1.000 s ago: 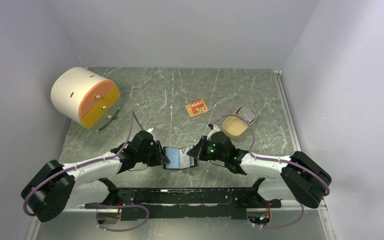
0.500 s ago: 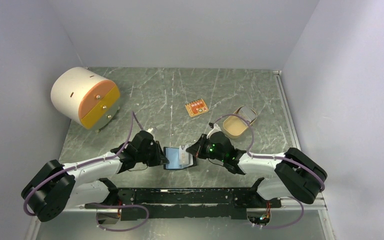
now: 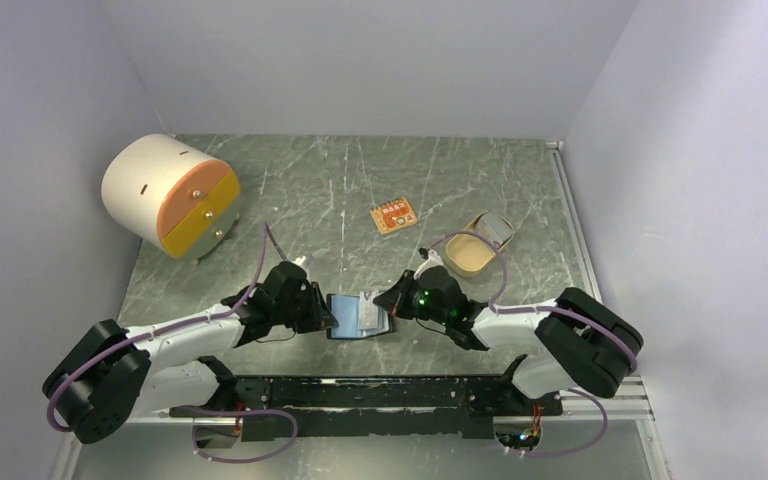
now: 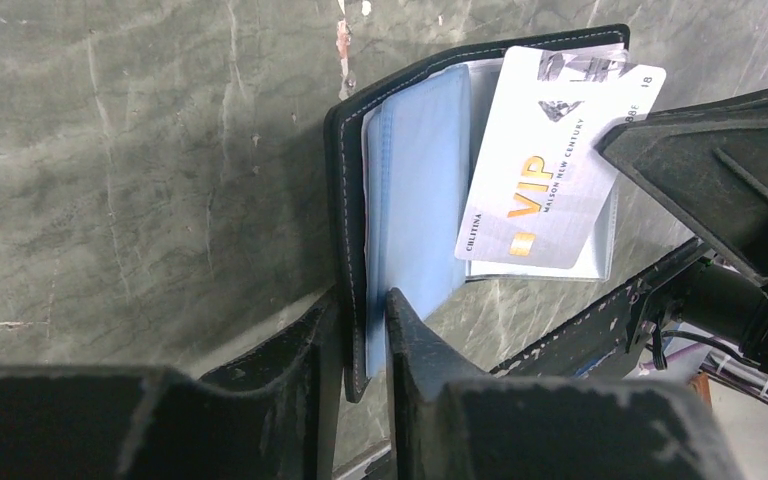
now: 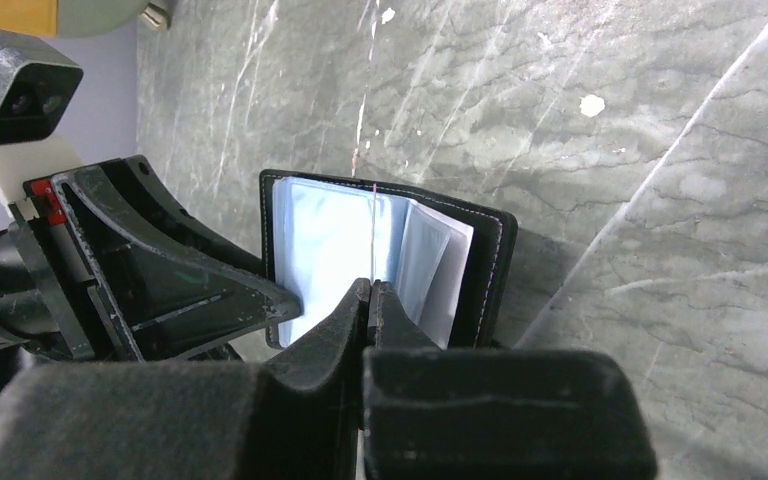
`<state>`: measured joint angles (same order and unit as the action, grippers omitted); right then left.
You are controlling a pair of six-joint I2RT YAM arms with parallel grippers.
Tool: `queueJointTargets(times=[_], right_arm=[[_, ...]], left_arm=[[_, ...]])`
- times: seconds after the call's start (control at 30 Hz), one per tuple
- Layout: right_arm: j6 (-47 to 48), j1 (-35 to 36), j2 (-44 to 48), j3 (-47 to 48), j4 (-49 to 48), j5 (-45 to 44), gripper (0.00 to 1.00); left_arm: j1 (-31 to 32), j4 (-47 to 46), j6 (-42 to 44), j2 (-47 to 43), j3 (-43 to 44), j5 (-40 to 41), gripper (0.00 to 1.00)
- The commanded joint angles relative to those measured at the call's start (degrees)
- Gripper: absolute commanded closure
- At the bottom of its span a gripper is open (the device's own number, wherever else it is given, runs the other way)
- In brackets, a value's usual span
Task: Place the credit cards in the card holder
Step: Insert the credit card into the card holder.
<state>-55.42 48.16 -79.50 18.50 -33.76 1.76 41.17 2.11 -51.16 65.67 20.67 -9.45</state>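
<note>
Over the last second the right tool [image 5: 372, 290] has carried its card leftward. Earlier a pale card already showed over the open wallet's right half, and now it still lies there. This suggests the insertion is under way but not finished. In the left wrist view most of the card's face is still exposed, and it sits tilted rather than square to the slot. The black stitched folding card holder [image 4: 345, 200] is spread open between the two tools. It is at or just above the grey marbled counter [image 4: 140, 180], and I cannot tell whether it rests there. The left tool [image 4: 363, 305] is clenched on the card holder's near edge, one finger outside the black cover and one on the pale blue glossy pocket. The thin silver-white credit card [image 4: 545, 165] has gold "VIP" lettering and a small gold chip. It overlaps a clear sleeve on the card holder's right leaf, with its upper right corner jutting past the card holder's edge. The right tool is clamped tight on that card, which its own camera sees edge-on as a fine line. A tan oval tray [image 3: 468, 258] stands beyond the card holder, to its right.
</note>
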Motion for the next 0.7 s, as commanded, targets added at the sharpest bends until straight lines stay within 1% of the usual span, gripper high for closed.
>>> queueJointTargets(times=[0.0,0.07,0.2,0.4,0.67], right_arm=[[-0.72,-0.17,-1.83,-1.06,-5.08,0.43,1.0],[-1.37,-0.25,-2.2,-1.56,-6.08,0.65,1.0],[-2.73,-0.26,-2.72,-2.6,-8.25,0.68,1.0],[-4.55,-0.21,-4.22,-3.88,-11.72,0.91,1.0],[-6.33,-0.17,-6.32,-4.53,-15.32,1.59,1.0]], left_arm=[[-0.31,-1.22,0.49,-0.3,-0.63,0.07,0.76],[-0.31,-0.86,0.65,-0.15,-0.62,0.33,0.8],[-0.3,-1.02,0.37,-0.64,-1.0,0.4,0.86],[-0.3,-1.58,0.27,-0.18,-1.25,0.19,0.86],[-0.3,-1.85,0.18,-0.25,-1.41,0.15,0.88]])
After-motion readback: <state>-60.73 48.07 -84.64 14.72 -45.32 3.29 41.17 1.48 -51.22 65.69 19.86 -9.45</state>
